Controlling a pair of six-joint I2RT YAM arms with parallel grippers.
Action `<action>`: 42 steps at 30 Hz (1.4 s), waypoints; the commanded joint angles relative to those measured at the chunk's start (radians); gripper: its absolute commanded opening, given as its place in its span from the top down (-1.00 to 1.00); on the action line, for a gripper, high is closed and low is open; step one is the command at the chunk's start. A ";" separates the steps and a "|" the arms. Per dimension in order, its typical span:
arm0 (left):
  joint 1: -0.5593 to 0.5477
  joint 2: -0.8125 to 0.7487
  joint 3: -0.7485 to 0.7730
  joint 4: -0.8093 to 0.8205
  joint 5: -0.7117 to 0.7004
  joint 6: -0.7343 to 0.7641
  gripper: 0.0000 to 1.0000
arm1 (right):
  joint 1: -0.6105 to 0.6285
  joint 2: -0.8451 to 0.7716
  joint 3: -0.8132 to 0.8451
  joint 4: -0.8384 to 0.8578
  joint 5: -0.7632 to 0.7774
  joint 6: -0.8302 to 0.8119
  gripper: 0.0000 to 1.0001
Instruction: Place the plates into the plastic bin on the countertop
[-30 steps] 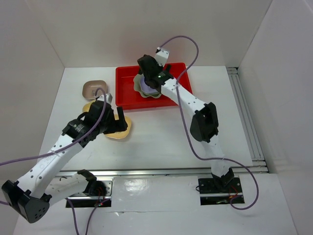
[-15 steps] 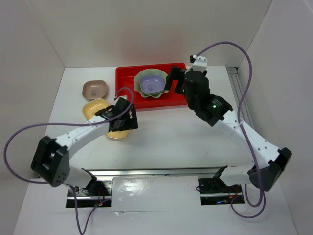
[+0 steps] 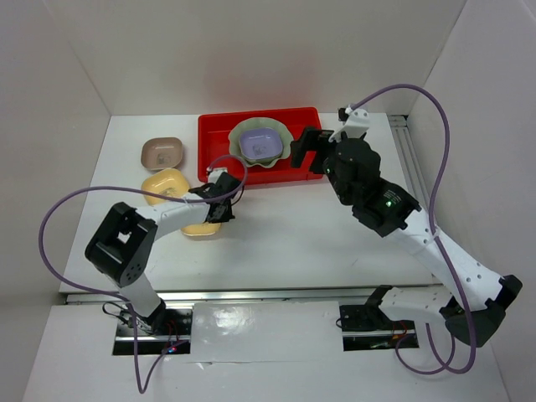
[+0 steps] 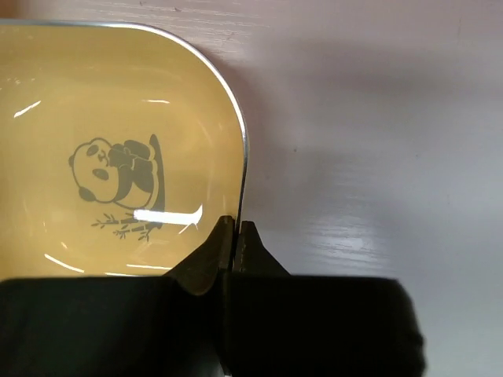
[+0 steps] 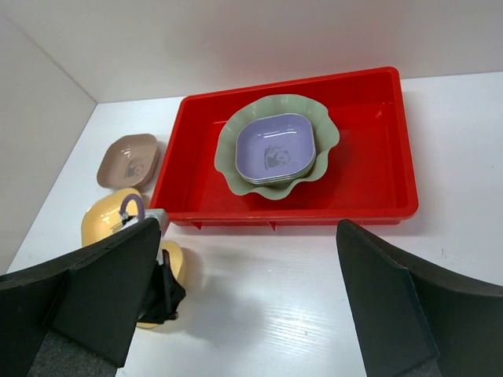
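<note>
Left gripper [image 4: 235, 237] just clamped onto the rim of the nearer yellow plate [image 4: 118, 157], and the right gripper [image 3: 307, 152] backed off the red bin [image 3: 214, 164] wide open, so that plate probably goes next.

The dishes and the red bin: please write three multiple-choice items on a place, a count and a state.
1. Where is the lavender dish? A) on the countertop B) in the scalloped green dish inside the red bin C) in the right jaws
2. How many dishes are outside the bin? A) one B) five C) three
3. The left jaws are: A) shut on a yellow dish's rim B) wide open C) out of view
Answers: 1 B, it nests there; 2 C, the brownish-pink dish, a free yellow dish and the gripped one; 3 A, the left wrist view shows the pinch.
</note>
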 commanded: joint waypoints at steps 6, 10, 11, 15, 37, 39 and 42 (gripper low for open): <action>-0.226 -0.033 0.030 -0.220 -0.013 -0.199 1.00 | 0.053 -0.038 0.033 0.013 0.075 -0.016 -1.00; -0.465 -0.052 0.272 -0.525 -0.101 -0.338 1.00 | 0.062 -0.057 0.076 -0.009 0.115 -0.025 -1.00; -0.487 -0.041 0.321 -0.565 -0.113 -0.338 1.00 | 0.062 -0.058 0.076 -0.020 0.132 -0.025 -1.00; -0.501 0.002 0.591 -0.688 -0.207 -0.342 1.00 | 0.062 -0.068 0.131 -0.029 0.146 -0.036 -1.00; -0.053 0.505 1.150 0.091 0.088 0.341 1.00 | 0.062 -0.254 0.223 -0.059 0.131 -0.111 -1.00; -0.029 0.554 1.185 0.122 0.088 0.341 1.00 | 0.062 -0.254 0.223 -0.069 0.131 -0.111 -1.00; -0.006 0.614 1.246 0.119 0.109 0.320 1.00 | 0.062 -0.254 0.223 -0.078 0.131 -0.111 -1.00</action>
